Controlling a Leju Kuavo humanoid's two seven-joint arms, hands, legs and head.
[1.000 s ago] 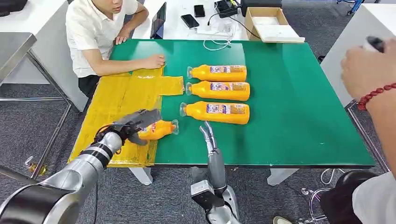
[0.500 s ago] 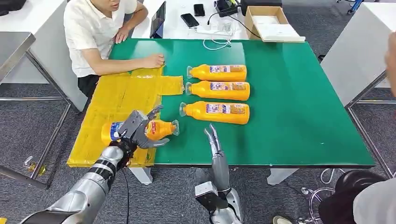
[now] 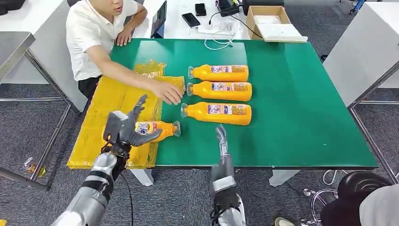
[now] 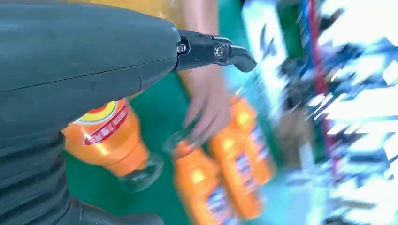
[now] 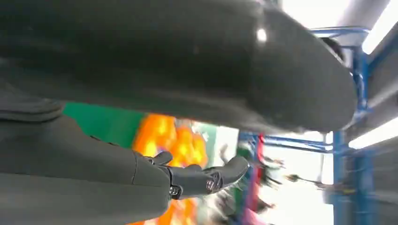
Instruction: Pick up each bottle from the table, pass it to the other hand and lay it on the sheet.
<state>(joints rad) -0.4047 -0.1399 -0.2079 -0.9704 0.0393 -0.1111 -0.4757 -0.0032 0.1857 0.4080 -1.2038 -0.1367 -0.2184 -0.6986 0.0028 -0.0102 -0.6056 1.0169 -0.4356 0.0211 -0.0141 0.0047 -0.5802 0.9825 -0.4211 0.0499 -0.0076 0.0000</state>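
Bottle (image 3: 155, 129) lies on the yellow sheet's (image 3: 113, 96) edge at seven o'clock; the left hand (image 3: 123, 128), fingers spread, has let go. Right hand (image 3: 220, 136) hangs empty, fingers straight. Full, rigid and smooth, the next bottle (image 3: 219, 113) probably rolls: grip mid-body.

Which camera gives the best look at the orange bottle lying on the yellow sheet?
The head view: the bottle lies partly on the yellow sheet, under the left hand. The left wrist view shows its neck end, close up. The right wrist view gives an orange blur.
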